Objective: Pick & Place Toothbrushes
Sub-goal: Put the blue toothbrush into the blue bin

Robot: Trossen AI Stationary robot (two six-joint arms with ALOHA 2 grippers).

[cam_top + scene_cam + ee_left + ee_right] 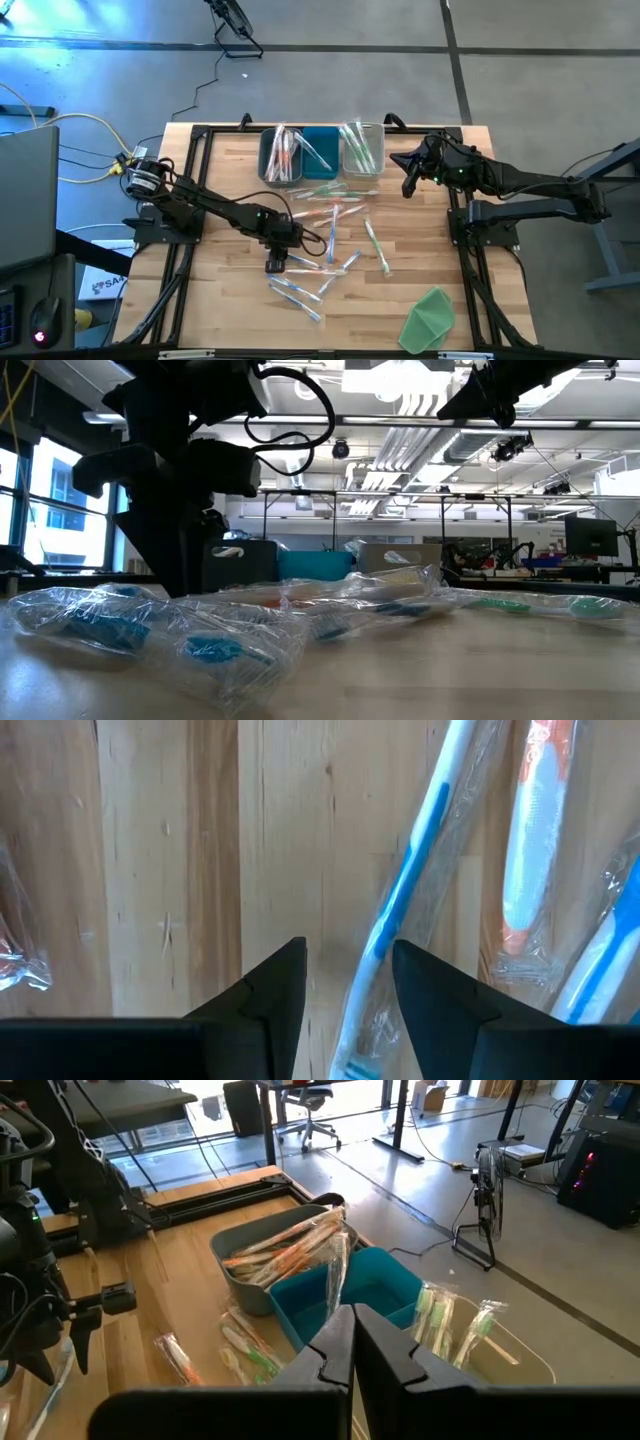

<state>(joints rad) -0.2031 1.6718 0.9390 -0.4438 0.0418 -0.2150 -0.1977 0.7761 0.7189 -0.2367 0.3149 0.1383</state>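
Left wrist view: blue toothbrush point(410, 880) between left gripper point(348, 982) fingers

Three bins point(322, 152) near the table's point(220, 300) far edge; green cloth point(430, 318) near corner.

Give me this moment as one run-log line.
left gripper: open astride blue toothbrush, low over table | right gripper: shut, empty, above bins

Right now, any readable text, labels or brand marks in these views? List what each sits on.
No text can be read in any view.
White sheet on the floor left of the table: dark print, too small to read.
Toothbrushes in clear wrappers: no legible print.
Bins: white marks on their fronts in the low view, too blurred.
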